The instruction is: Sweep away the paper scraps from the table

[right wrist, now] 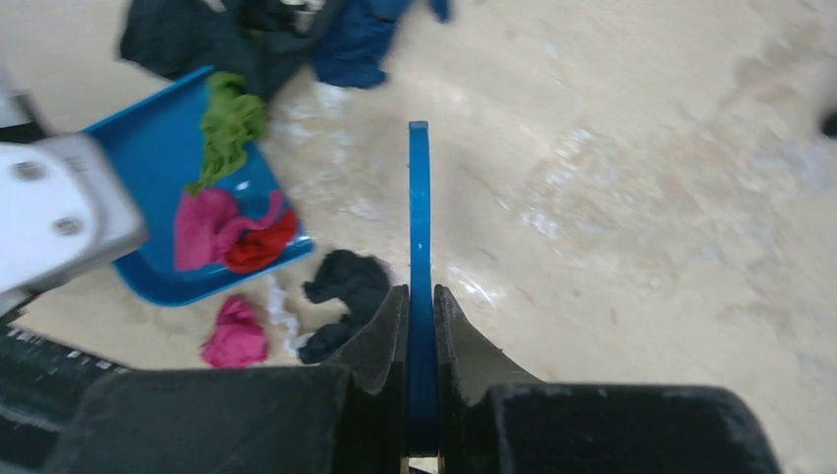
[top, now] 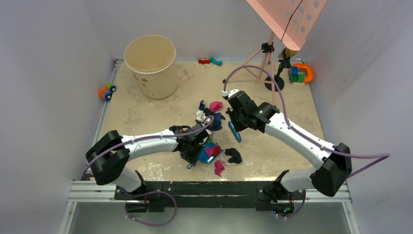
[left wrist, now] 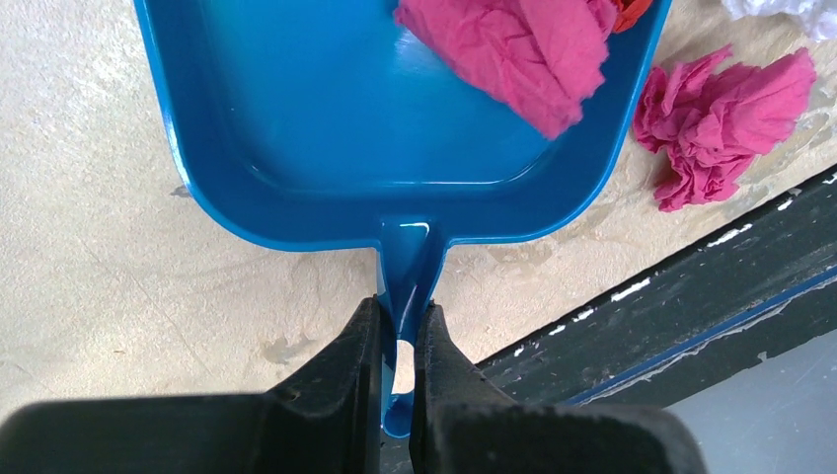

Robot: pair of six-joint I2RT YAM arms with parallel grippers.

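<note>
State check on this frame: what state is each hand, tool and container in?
left hand: shut on dustpan handle
right hand: shut on brush handle
dustpan: holds pink, red, green scraps
paper scraps: several loose outside dustpan
bucket: upright, open-topped

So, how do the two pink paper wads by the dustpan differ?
The inner wad lies in the dustpan; the outer wad lies on the table, beside its rim. The inner wad looks flatter, the outer wad more balled. Both are crumpled pink paper.
</note>
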